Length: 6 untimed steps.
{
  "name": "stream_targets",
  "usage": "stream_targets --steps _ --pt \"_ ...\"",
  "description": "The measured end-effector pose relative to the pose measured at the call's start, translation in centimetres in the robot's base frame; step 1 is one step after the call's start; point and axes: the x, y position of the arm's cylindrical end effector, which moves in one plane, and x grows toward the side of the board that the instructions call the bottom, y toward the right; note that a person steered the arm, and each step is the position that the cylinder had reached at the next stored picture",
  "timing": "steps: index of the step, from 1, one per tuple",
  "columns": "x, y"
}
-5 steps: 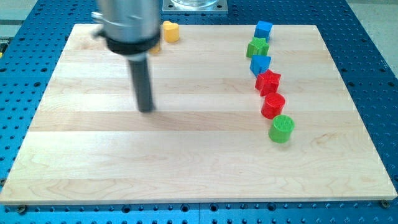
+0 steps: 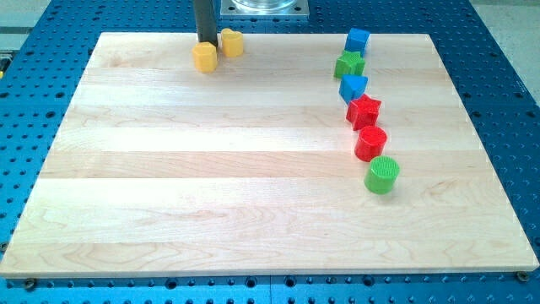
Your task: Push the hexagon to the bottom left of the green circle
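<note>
Two yellow blocks sit near the board's top edge: one (image 2: pixel 204 57) at the left and one (image 2: pixel 231 42) just up and right of it. The left one is the hexagon; the right one looks like a heart. My tip (image 2: pixel 204 43) stands right at the top side of the left yellow block, close beside the right one. The green circle (image 2: pixel 382 175) stands far off at the view's right, at the lower end of a line of blocks.
Above the green circle runs a line of blocks: a red circle (image 2: pixel 370 143), a red star (image 2: pixel 364 111), a blue block (image 2: pixel 353 86), a green block (image 2: pixel 348 63) and a blue cube (image 2: pixel 358 40). The wooden board (image 2: pixel 169 186) lies on a blue perforated table.
The rod has moved from the board's left middle up to the top edge, behind the left yellow block. That block, earlier mostly hidden by the arm, now shows in full.
</note>
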Motion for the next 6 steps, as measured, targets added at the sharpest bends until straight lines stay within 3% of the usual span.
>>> stream_targets --steps 1,2,4,5,6 --pt "0.6 0.9" --pt "0.8 -1.7" --pt "19.3 8.1" --pt "25.7 11.7" --pt "25.0 7.6"
